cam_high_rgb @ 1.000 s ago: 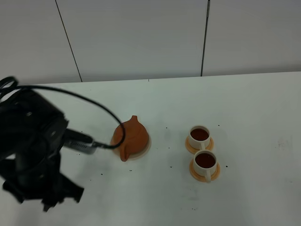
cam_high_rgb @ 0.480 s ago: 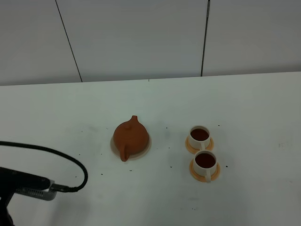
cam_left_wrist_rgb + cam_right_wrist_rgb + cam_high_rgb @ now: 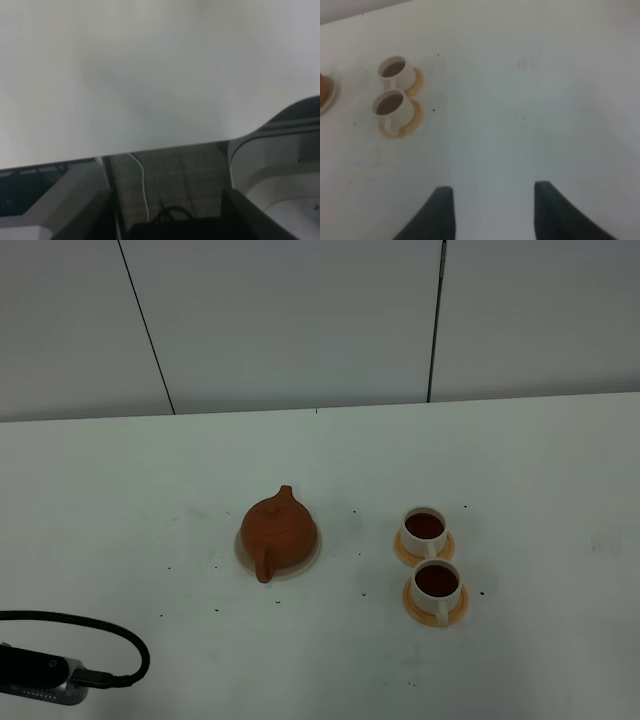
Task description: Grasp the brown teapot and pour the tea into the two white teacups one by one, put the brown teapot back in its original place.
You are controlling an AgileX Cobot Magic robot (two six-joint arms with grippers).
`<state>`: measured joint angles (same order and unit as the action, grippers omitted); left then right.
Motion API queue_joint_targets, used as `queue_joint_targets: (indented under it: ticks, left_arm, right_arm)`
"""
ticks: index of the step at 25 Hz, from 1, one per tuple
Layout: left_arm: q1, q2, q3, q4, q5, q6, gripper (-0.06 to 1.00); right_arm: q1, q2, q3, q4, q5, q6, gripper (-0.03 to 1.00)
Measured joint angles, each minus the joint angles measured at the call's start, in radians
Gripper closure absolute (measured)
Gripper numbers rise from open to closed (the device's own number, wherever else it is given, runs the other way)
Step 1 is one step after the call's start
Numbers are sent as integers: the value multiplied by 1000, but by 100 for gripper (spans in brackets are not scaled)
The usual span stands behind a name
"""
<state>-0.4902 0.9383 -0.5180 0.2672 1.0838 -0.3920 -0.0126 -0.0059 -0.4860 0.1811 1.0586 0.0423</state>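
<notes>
The brown teapot (image 3: 278, 530) sits upright on the cream disc (image 3: 313, 548) left of the table's middle, with nothing touching it. To its right stand the two white teacups (image 3: 424, 528) (image 3: 437, 583) on orange saucers, both holding dark tea (image 3: 436, 581). In the right wrist view the cups (image 3: 396, 73) (image 3: 390, 105) lie far from my right gripper (image 3: 495, 212), which is open and empty. A sliver of the teapot (image 3: 322, 85) shows at that view's edge. My left gripper (image 3: 170, 220) hangs open and empty past the table's near edge, over the floor.
Only a cable loop and a piece of the left arm (image 3: 45, 672) show at the exterior view's lower-left corner. Dark specks dot the white table (image 3: 520, 470) around the teapot and cups. A panelled wall (image 3: 300, 320) stands behind.
The left arm has pulled back down and left, almost out of the exterior view. The teapot and cups have not moved.
</notes>
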Motion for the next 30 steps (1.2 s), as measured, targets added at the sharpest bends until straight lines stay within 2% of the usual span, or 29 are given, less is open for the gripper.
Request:
queue_joint_targets:
  ticks: [6,9,17,19,21,30]
  left_arm:
    - [1,-6,2,6,-19,84,41]
    - [57,-31,2,-4,-26,101,41]
    - [458,-218,3,-77,-37,205,41]
    - [535,-276,4,-79,-38,223,41]
    - [579,-342,4,-79,-38,230,41]
    - [597,-581,5,-69,-38,236,41]
  right_arm:
    - [0,0,0,0,0,0,61]
    - [0,0,0,0,0,0,61]
    - [0,0,0,1,0,0,61]
    - [0,0,0,1,0,0,61]
    - [0,0,0,1,0,0,61]
    - [0,0,0,1,0,0,61]
